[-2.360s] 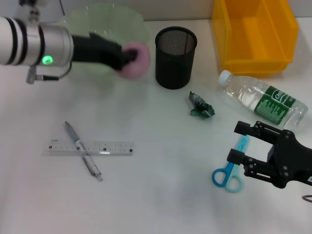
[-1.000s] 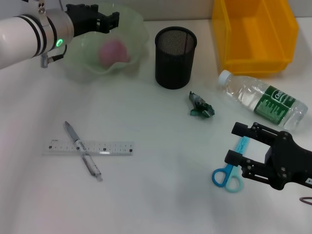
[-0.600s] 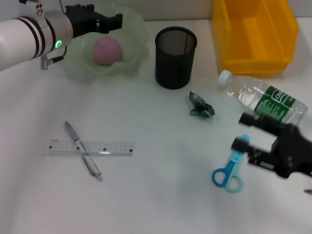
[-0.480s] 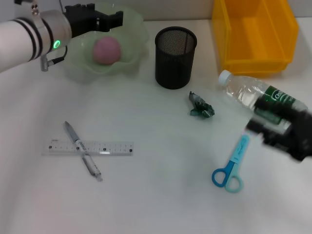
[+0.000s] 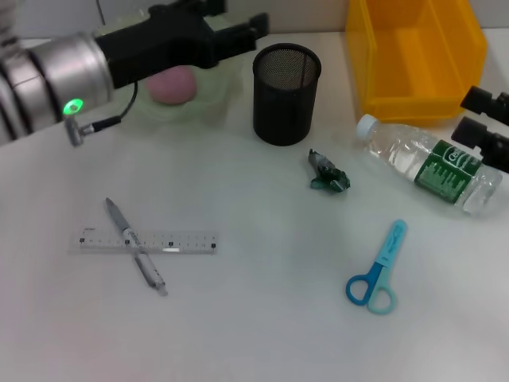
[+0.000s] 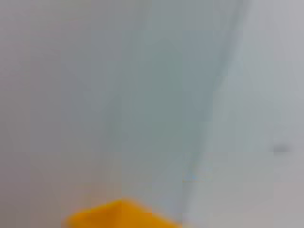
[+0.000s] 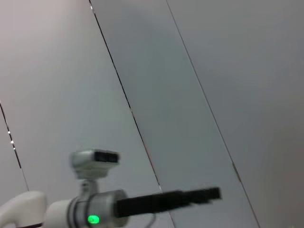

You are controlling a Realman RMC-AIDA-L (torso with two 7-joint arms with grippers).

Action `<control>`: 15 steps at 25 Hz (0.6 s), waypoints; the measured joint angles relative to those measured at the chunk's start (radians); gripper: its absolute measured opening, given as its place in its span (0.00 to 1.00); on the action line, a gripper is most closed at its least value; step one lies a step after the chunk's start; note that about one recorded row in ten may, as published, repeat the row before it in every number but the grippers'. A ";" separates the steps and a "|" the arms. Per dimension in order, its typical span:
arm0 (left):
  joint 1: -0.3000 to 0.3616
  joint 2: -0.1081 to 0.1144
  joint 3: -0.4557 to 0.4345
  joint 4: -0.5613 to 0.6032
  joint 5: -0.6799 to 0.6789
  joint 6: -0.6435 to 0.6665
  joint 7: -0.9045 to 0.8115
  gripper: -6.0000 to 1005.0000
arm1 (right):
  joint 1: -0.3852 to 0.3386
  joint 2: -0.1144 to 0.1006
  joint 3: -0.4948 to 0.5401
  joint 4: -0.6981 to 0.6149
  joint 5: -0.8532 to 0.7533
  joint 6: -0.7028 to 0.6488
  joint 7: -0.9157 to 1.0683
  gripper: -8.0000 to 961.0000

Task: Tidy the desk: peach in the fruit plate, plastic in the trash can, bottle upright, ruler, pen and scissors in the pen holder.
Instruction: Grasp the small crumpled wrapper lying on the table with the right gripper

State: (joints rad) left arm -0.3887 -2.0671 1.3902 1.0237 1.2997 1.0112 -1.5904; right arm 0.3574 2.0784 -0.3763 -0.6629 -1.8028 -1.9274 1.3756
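Moved: the right gripper (image 5: 487, 119) has pulled way off the blue-handled scissors (image 5: 377, 271) and now sits at the right edge by the bottle; the left gripper (image 5: 242, 28) has swung up out over the plate toward the pen holder.
Left gripper: hovering above the plate's rim, just beside the holder's top, jaws apart, nothing in them.
Right gripper: only partly in view, jaws apart, nothing in them.
Peach: the pink round peach (image 5: 175, 83) is sitting in the pale green wavy fruit plate (image 5: 208, 102).
Plastic: the crumpled dark green plastic scrap (image 5: 328, 174) lies on the white desk (image 5: 262, 318), between the black mesh pen holder (image 5: 286, 93) and the scissors.
Bottle: the clear plastic bottle with green label (image 5: 431, 165) lies on its side in front of the yellow bin (image 5: 417, 56).
Ruler and pen: the clear ruler (image 5: 148, 241) lies flat with the grey pen (image 5: 135, 246) crossed over it, well apart from the holder.
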 joint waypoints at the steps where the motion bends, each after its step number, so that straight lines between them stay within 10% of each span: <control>1: 0.010 0.000 -0.017 -0.019 -0.041 0.081 0.055 0.80 | 0.003 0.000 0.000 -0.005 -0.001 0.002 0.006 0.78; 7: 0.023 0.022 -0.134 -0.195 -0.020 0.561 0.255 0.80 | 0.009 -0.001 0.000 -0.013 -0.010 0.013 0.015 0.78; 15: 0.005 0.022 -0.152 -0.298 0.236 0.662 0.280 0.80 | 0.027 -0.010 -0.039 -0.279 -0.174 0.032 0.260 0.78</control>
State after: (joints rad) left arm -0.3837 -2.0450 1.2378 0.7256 1.5360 1.6730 -1.3099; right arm 0.3843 2.0687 -0.4152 -0.9418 -1.9769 -1.8958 1.6354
